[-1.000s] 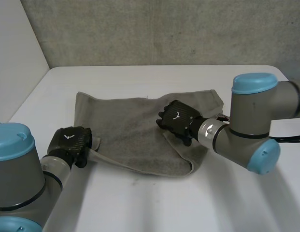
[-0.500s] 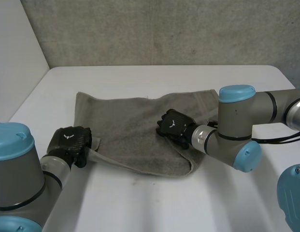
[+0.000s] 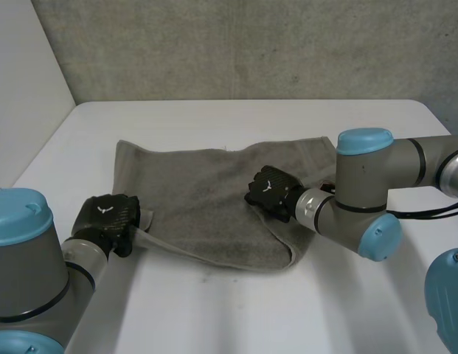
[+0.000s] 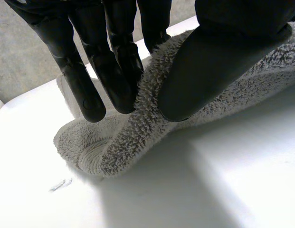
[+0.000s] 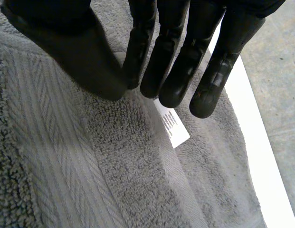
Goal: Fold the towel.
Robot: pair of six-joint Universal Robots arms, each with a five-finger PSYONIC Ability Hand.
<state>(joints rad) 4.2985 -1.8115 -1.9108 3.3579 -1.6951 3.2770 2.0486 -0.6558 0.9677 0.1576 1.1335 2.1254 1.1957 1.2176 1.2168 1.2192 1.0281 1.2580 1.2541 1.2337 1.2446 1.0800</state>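
towel position: the towel [image 3: 206, 199] is spread near the centre of the white tabletop [image 3: 214, 310]; at its 4 o'clock corner a flap is seen doubled over.
left hand: the left hand [image 3: 107, 217] is set at the towel's 8 o'clock corner; that corner is clamped between the thumb and the fingers [image 4: 90, 90] and is held just off the tabletop.
right hand: the right hand [image 3: 271, 190] is placed over the towel's 3 o'clock portion; its fingers are straight, with their tips at the pile beside a white care label [image 5: 172, 124]; nothing is seen clamped.
step in hand: judged to be preparation of a fold, with a grip taken on one side only.
procedure: a matching pinch should be obtained on the 4 o'clock side before any lift. both corners should then be raised level and carried together towards 12 o'clock, so that the edges are laid flush. the pinch should be kept deep, since thick pile is likely to slip.
not determinable: whether the right fingertips press the cloth or merely hover; the number of layers under the doubled flap; the print on the label.
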